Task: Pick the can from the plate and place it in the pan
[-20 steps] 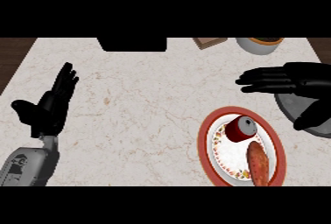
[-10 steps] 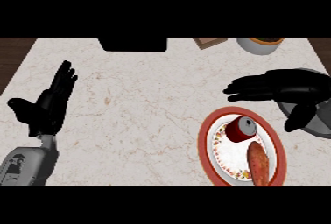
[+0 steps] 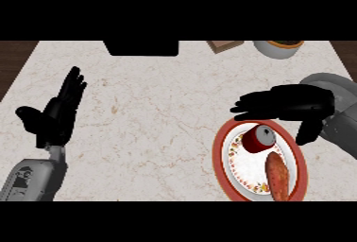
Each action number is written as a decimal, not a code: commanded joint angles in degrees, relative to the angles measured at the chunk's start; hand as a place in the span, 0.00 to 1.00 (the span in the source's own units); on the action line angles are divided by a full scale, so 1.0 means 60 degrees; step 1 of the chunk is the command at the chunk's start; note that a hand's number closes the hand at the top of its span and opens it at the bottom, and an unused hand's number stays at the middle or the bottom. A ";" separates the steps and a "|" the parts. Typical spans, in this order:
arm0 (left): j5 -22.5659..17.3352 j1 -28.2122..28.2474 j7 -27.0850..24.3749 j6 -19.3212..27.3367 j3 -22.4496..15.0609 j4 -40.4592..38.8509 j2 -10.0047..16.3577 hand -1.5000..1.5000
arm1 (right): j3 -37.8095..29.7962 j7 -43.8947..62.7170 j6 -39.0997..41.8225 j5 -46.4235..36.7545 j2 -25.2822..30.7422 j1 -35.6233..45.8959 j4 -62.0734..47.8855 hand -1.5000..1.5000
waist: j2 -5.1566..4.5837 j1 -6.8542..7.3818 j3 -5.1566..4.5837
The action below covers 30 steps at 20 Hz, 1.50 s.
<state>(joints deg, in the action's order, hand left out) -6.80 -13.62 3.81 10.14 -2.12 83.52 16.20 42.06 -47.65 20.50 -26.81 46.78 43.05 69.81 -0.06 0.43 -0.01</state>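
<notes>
On the plate (image 3: 222,156) we see the can (image 3: 259,138) near its far rim. Over that rim hovers our right hand (image 3: 286,105), fingers straight, thumb apart, holding nothing. The pan (image 3: 345,134) lies just right of the plate; our left hand (image 3: 59,113) rests well left, fingers straight.

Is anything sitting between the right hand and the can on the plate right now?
Nothing visible does. The right hand hangs open at the plate's far edge, right by the can, with its thumb off to the can's side. The only other thing on the plate, an orange-brown piece of food, lies nearer the robot, off that path.
</notes>
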 commanded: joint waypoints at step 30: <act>0.0573 -0.0555 -0.0328 -0.0634 0.0914 -0.1005 -0.0481 0.50 | -0.1077 -0.0405 0.0103 -0.5546 -0.2317 -0.0713 -0.1380 0.00 | -0.0014 -0.0050 -0.0001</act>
<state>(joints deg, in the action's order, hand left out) -3.88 -13.22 3.07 6.42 2.20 82.49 13.77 36.98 -45.73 19.21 -57.64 33.52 36.97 65.13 -0.05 0.28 0.00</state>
